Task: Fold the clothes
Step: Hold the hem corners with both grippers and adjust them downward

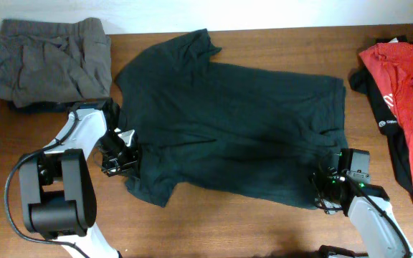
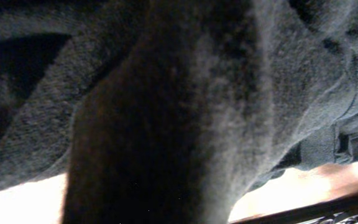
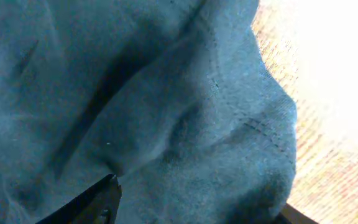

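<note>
Limp, light black fabric T-shirt point(image 1: 235, 122) is best pinched at edges. It is clenched at 9 o'clock by left gripper point(image 1: 124, 154); right gripper point(image 1: 326, 188) is still open, closing.

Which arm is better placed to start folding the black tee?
Left, probably. The left claw is shut on the large black short-sleeved fabric T-shirt at the sleeve; the right claw sits at the hem corner, still open, closing.

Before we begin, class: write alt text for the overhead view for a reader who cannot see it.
A black T-shirt lies spread flat on a wooden table, the left fingers at its sleeve side and the right fingers at its hem corner. A grey garment sits at the far left, a red garment at the right edge.
</note>
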You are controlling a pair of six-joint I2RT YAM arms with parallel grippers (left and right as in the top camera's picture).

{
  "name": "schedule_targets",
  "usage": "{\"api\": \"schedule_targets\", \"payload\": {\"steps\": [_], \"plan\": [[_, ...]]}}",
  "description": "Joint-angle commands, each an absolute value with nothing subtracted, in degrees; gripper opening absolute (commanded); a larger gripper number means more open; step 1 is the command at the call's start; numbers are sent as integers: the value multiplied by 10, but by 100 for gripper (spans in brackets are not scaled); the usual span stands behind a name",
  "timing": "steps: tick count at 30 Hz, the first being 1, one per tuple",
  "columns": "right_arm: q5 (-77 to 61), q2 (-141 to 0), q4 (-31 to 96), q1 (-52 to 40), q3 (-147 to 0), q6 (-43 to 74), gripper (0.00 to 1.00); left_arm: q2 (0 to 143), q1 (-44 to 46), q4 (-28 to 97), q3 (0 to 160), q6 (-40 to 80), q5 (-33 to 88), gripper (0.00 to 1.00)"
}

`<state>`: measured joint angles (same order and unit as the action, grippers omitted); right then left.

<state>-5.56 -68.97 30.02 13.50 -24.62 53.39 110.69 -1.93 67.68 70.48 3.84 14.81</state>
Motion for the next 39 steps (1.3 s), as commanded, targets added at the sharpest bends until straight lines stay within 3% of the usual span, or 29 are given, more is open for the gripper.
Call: {"api": "schedule_targets", "payload": {"steps": [1, 3, 6, 10, 13, 20, 24, 30, 32, 34, 39], "plan": [[-144, -746, 332, 127, -156, 543, 60, 1102, -19, 677, 703, 41, 157, 1], [-144, -746, 344, 127, -161, 538, 55, 1102, -19, 676, 704, 45, 157, 1], [-132, -746, 389, 127, -184, 525, 56, 1102, -19, 676, 704, 45, 157, 1], [-100, -746, 454, 124, -220, 523, 64, 1102, -19, 674, 705, 45, 157, 1], [-92, -746, 478, 91, -237, 541, 83, 1102, -19, 675, 704, 45, 157, 1], [-79, -746, 460, 49, -237, 576, 84, 1102, -19, 675, 704, 44, 157, 1], [-66, -746, 443, 49, -237, 576, 73, 1102, -19, 677, 704, 44, 157, 1], [-42, -746, 442, 49, -240, 590, 35, 1102, -19, 679, 705, 45, 157, 1], [-42, -746, 442, 49, -242, 590, 14, 1101, -19, 683, 707, 47, 160, 1], [-42, -746, 446, 49, -244, 590, 4, 1097, -19, 688, 711, 47, 172, 1], [-35, -745, 475, 49, -264, 590, 4, 1067, -19, 730, 729, 47, 179, 1]]}}
